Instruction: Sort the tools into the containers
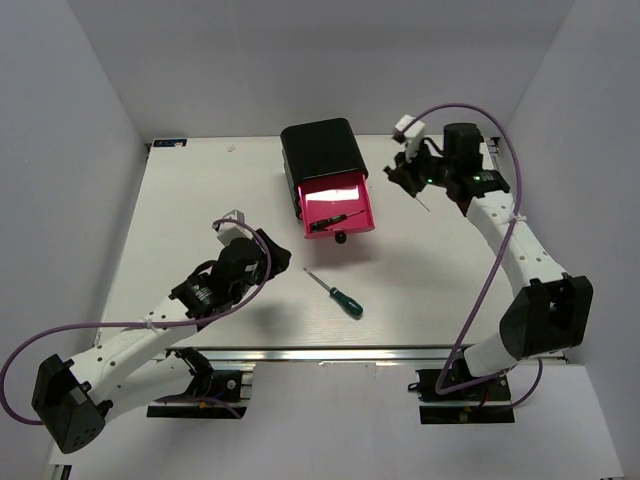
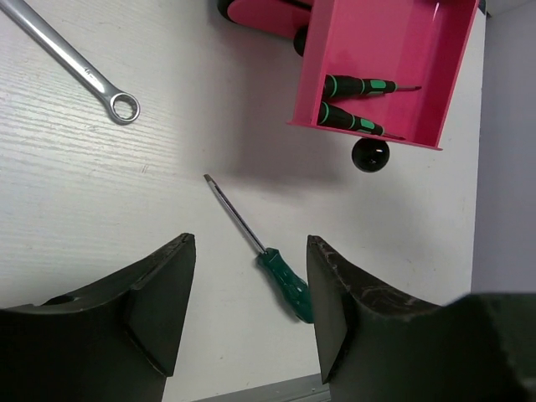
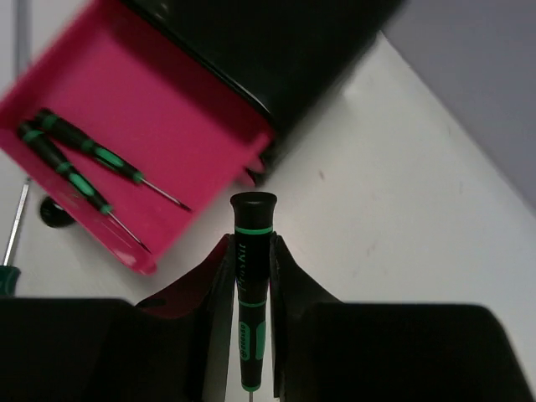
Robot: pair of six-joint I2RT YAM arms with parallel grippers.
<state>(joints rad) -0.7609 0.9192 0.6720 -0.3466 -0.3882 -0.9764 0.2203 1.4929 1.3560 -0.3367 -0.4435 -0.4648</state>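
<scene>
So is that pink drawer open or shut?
Open: the pink drawer is pulled out of the black chest, with two screwdrivers lying inside.

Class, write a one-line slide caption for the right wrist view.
Right tool grips a screwdriver near the open pink drawer, which holds two screwdrivers.

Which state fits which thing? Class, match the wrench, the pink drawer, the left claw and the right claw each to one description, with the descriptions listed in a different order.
Things
1. wrench
2. pink drawer
3. left claw
4. right claw

States
A. shut on a screwdriver
B. lying flat on the table
C. open, holding nothing
D. pulled out, with two screwdrivers inside

Pairs: 1-B, 2-D, 3-C, 4-A
</scene>
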